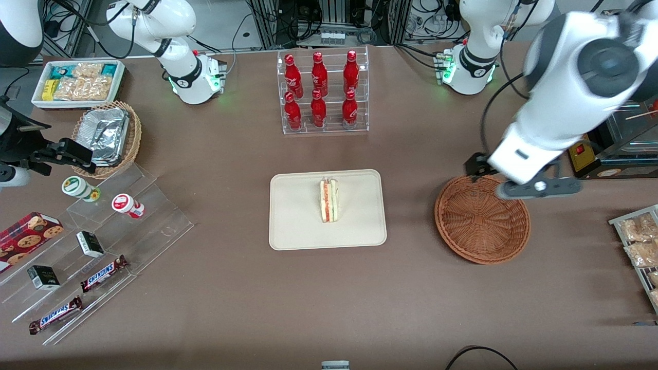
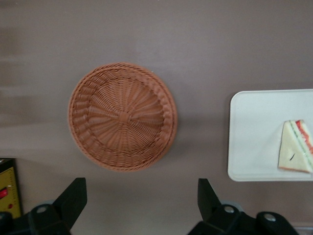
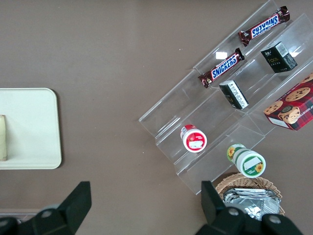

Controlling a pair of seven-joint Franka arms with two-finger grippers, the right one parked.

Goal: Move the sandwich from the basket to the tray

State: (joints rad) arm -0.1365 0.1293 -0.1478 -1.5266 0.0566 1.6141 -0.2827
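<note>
The sandwich (image 1: pixel 329 200) (image 2: pixel 295 152) lies on its side near the middle of the cream tray (image 1: pixel 298 226) (image 2: pixel 254 137), its red and green filling showing along the cut edge. The reddish-brown wicker basket (image 1: pixel 480 221) (image 2: pixel 122 116) sits beside the tray toward the working arm's end and holds nothing. My left gripper (image 1: pixel 516 181) (image 2: pixel 142 188) hangs above the part of the basket's rim farthest from the front camera. Its fingers (image 2: pixel 73 196) are spread wide, open, with only bare table between them.
A clear rack of red bottles (image 1: pixel 323 92) stands farther from the front camera than the tray. Acrylic steps with snack bars and cups (image 1: pixel 103 241), a tan basket of foil containers (image 1: pixel 108 136) and a white snack box (image 1: pixel 77 82) lie toward the parked arm's end. A packet rack (image 1: pixel 640 241) stands apart from the basket.
</note>
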